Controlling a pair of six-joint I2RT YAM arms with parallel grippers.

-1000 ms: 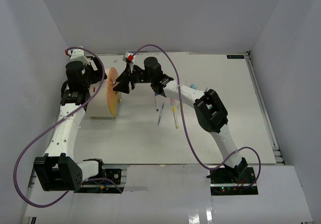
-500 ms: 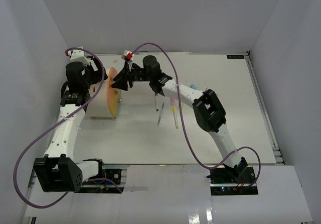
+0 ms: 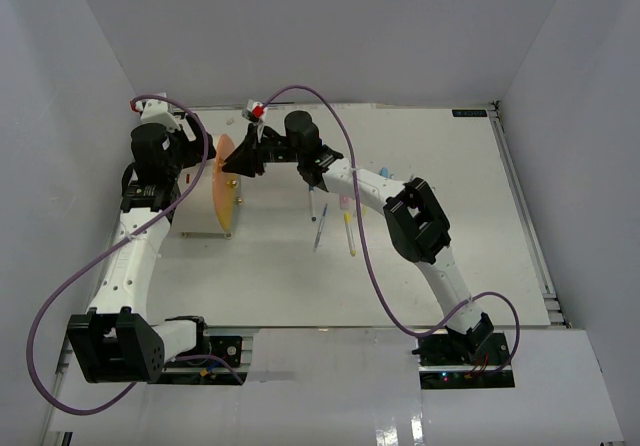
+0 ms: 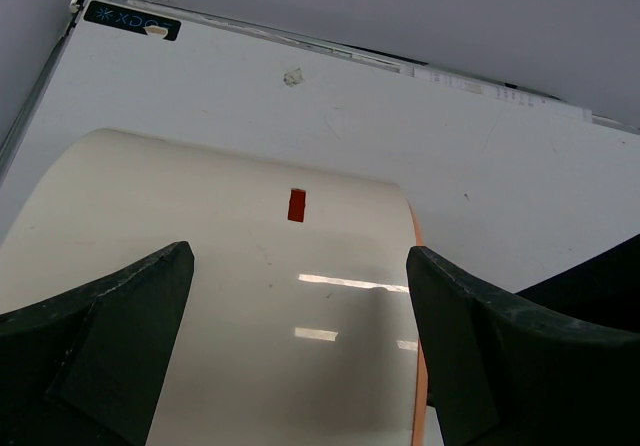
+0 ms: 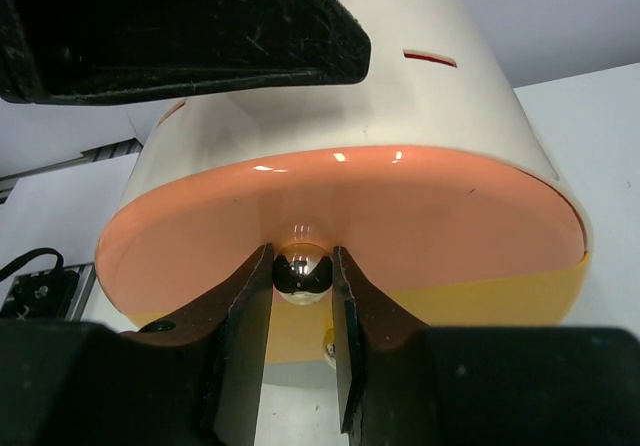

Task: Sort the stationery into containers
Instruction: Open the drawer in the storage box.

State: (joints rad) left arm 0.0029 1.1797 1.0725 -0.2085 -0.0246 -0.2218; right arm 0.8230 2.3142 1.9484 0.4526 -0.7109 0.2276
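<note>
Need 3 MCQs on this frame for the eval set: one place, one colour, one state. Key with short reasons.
1. Where is the right gripper? A) at the knob on the drum B) over loose pens C) parked by its base
2. Colour of the face around the knob? A) green B) orange C) blue
3. State of the left gripper? A) shut on a pen B) shut on the knob C) open, above the drum
Key: 1 A, its fingers pinch the knob; 2 B, right wrist view shows orange; 3 C, fingers apart above the drum.
</note>
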